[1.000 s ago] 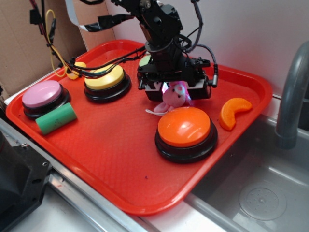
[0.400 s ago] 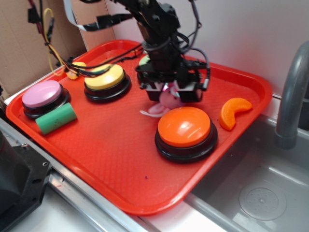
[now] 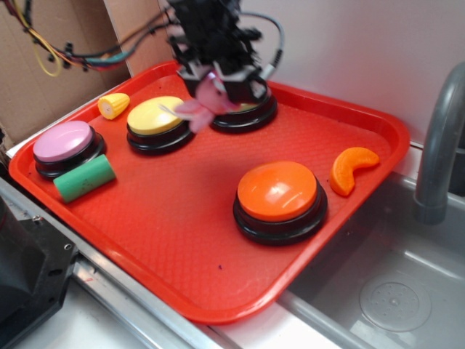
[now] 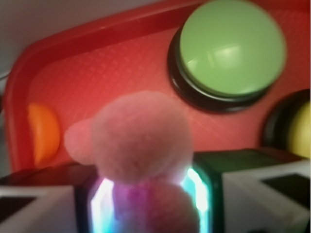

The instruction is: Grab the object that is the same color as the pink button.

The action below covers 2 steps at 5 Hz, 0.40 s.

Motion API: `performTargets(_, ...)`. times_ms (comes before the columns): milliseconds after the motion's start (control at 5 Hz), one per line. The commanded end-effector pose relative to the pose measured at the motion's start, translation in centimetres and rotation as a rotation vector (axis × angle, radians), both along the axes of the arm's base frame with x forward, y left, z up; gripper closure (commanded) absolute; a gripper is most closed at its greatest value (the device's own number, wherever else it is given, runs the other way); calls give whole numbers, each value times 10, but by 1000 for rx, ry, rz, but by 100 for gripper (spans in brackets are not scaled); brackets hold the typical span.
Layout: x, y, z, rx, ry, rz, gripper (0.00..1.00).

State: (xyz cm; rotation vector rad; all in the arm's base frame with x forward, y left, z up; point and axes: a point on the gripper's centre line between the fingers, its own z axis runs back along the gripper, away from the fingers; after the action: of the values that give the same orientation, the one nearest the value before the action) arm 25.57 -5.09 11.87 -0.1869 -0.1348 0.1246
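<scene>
The pincer (image 3: 214, 83) is clenched on the pink plush toy (image 3: 202, 102), holding it clear of the red tray (image 3: 182, 240), between the yellow button (image 3: 160, 116) and the green button (image 4: 228, 48). A second ago the toy lay beside the orange button (image 3: 278, 190). Motion blurs both.

Red tray (image 3: 349, 240) across the bench. Yellow-topped button (image 3: 155, 116) and small yellow piece (image 3: 113, 105) near its far left corner; green-topped button (image 4: 228, 48) by the far edge. Green foam cylinder (image 3: 84, 178) at left edge. Orange-topped button (image 3: 278, 192) mid-right, orange crescent slice (image 3: 350, 169) beside it. Grey faucet (image 3: 439, 145) and sink (image 3: 392, 298) at right.
</scene>
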Motion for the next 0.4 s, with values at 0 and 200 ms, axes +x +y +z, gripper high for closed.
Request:
performTargets(0, -58, 4, 76, -3, -57, -51, 100)
performTargets(200, -89, 8, 86, 47, -47, 31, 100)
